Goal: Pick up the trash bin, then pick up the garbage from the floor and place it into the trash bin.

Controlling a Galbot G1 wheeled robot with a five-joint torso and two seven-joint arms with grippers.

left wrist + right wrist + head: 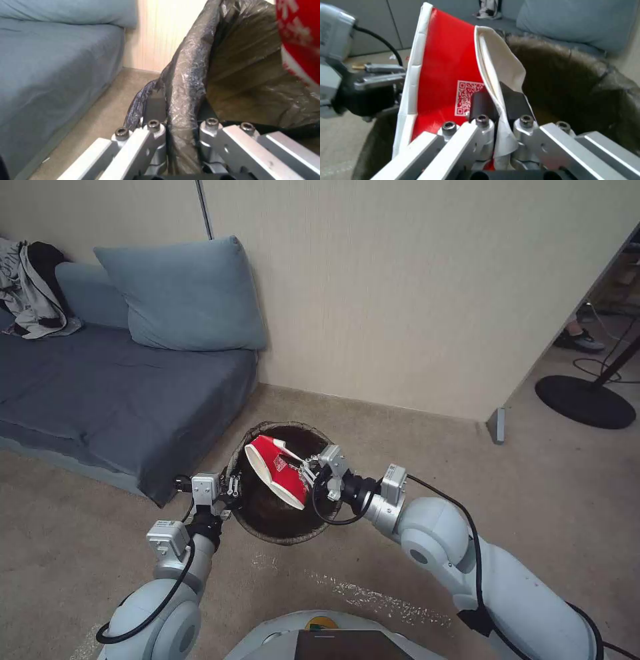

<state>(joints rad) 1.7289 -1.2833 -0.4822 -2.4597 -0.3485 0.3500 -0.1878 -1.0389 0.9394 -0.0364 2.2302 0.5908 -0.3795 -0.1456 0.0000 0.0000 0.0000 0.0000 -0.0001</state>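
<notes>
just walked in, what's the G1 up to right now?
Litter pickup. The left gripper is clamped on the rim of the trash bin, holding it above the carpet beside the sofa. The right gripper pinches a red and white snack packet over the bin's mouth; it hasn't let go yet. In the left wrist view the fingers sit on either side of the dark liner at the rim.

Red-and-white packet (277, 471) tilted over the dark-lined trash bin (280, 530).

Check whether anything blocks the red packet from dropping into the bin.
Nothing visible does. The right gripper holds the red packet directly over the trash bin, whose lined mouth is open; the left gripper grips the rim.
</notes>
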